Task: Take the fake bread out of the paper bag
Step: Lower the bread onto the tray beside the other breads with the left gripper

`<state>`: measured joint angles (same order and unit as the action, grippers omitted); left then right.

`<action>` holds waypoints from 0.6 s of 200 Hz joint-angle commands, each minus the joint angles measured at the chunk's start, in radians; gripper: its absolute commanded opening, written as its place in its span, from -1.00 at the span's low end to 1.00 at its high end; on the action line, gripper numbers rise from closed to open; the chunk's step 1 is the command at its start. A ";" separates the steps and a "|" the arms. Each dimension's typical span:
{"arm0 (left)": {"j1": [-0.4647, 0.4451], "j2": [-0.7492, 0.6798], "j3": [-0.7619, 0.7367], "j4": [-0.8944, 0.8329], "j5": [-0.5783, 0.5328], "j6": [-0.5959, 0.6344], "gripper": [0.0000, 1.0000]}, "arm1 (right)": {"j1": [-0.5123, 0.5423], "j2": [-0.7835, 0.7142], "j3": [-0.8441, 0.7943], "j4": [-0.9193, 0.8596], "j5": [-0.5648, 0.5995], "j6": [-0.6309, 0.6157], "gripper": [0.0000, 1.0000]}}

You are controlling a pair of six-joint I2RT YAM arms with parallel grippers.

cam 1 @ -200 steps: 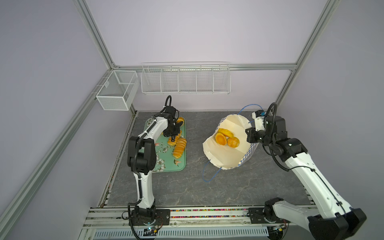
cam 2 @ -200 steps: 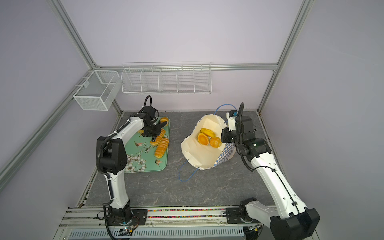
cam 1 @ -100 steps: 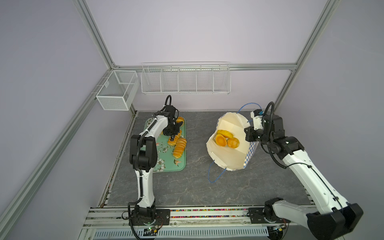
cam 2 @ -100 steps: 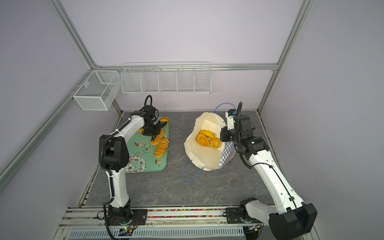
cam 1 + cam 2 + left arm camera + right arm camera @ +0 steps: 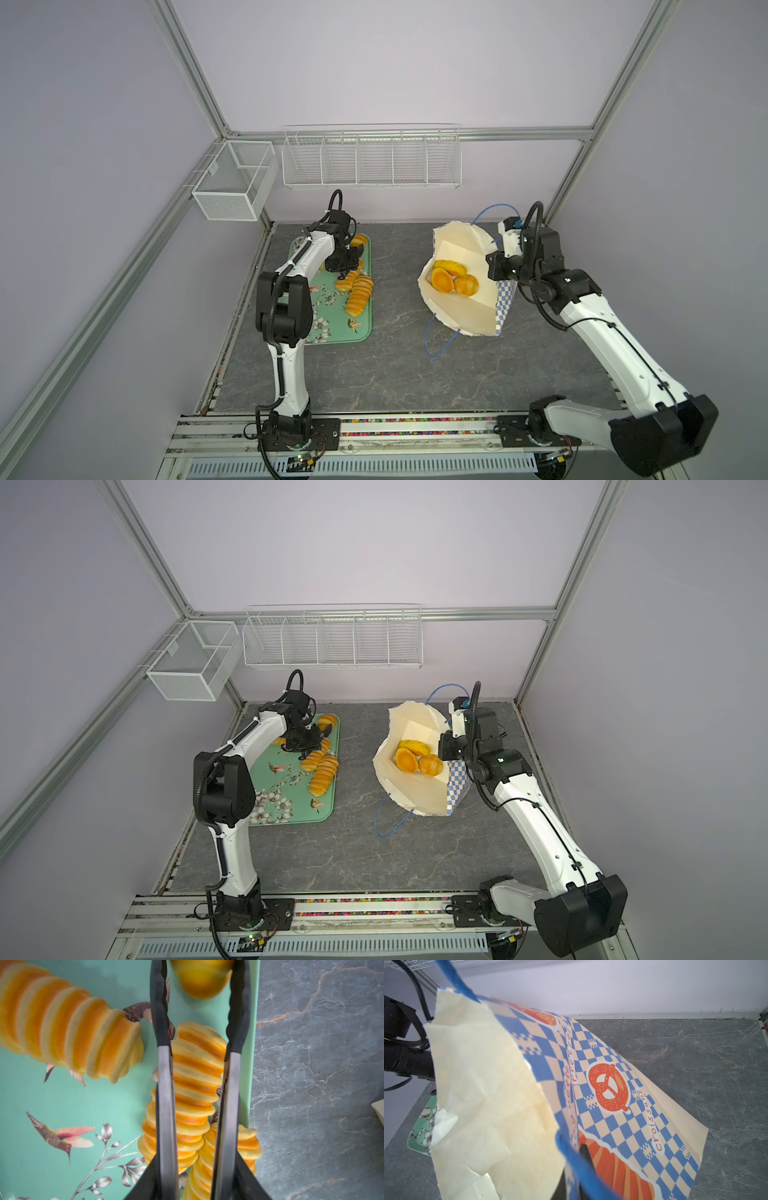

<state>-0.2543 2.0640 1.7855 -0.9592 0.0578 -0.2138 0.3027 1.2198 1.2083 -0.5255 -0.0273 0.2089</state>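
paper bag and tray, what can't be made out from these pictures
- paper bag bottom: top views show three bread pieces; any underneath are hidden by them.
- right gripper fingertips: covered by bag wall and blue handle in right wrist view.
- tray: left gripper and left arm hide part in both top views, bread count there unsure.
- round pastry: cut off by left wrist view's top edge.

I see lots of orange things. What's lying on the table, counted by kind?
fake bread: 7 (4 on the tray, 3 in the paper bag)
paper bag: 1
tray: 1
Total: 9
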 commanded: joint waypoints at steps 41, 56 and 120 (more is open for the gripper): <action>0.006 -0.155 -0.061 -0.001 0.036 0.012 -0.19 | -0.005 -0.003 -0.011 0.045 -0.038 0.011 -0.87; 0.006 -0.168 -0.069 -0.006 0.059 0.017 -0.19 | -0.005 -0.005 -0.007 0.048 -0.048 0.011 -0.87; 0.010 -0.095 -0.076 0.048 0.065 0.027 -0.37 | -0.005 -0.032 -0.008 0.034 -0.067 0.026 -0.86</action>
<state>-0.2516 1.9385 1.7145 -0.9489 0.1009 -0.1986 0.3023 1.2228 1.2079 -0.5117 -0.0597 0.2134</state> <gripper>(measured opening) 0.332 0.069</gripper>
